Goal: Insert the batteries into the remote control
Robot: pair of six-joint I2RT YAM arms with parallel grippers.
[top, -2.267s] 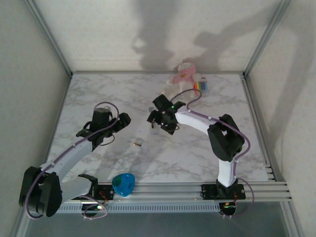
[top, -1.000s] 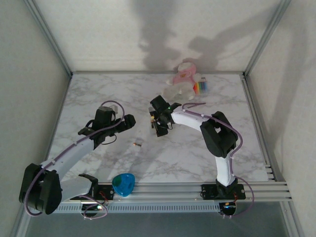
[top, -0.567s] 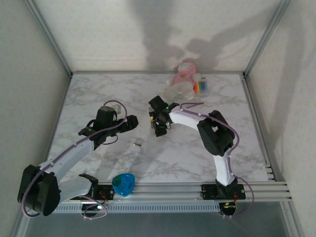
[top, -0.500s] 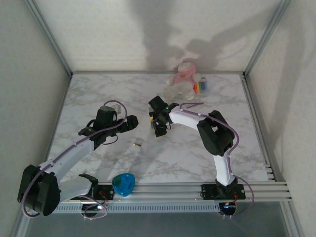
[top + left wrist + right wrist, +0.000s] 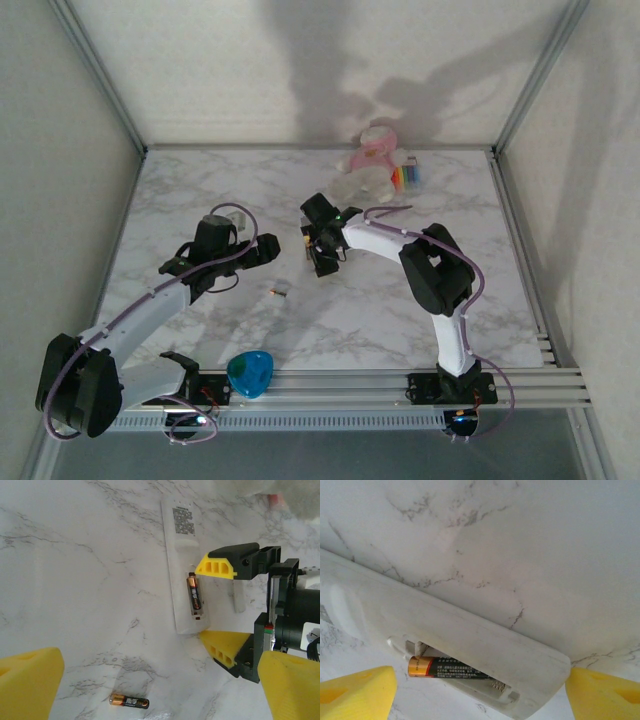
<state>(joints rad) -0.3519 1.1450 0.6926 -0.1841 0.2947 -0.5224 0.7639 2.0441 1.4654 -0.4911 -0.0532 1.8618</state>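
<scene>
The remote (image 5: 181, 555) lies back-up on the table (image 5: 75, 555) with its compartment open and one battery (image 5: 194, 592) lying askew in it, one end up over the rim. The second battery (image 5: 129, 701) lies loose nearby, apart from the remote. The right gripper (image 5: 322, 258) holds its jaws spread astride the remote's compartment end. The left gripper (image 5: 267, 250) hovers with jaws spread, empty.

Our left arm (image 5: 140, 305) and right arm (image 5: 455, 345) had white links, black joints and looping lilac cables (image 5: 240, 213). Our right end effector (image 5: 222, 609) bore yellow fingertips (image 5: 216, 566) with triangular cut-outs.
</scene>
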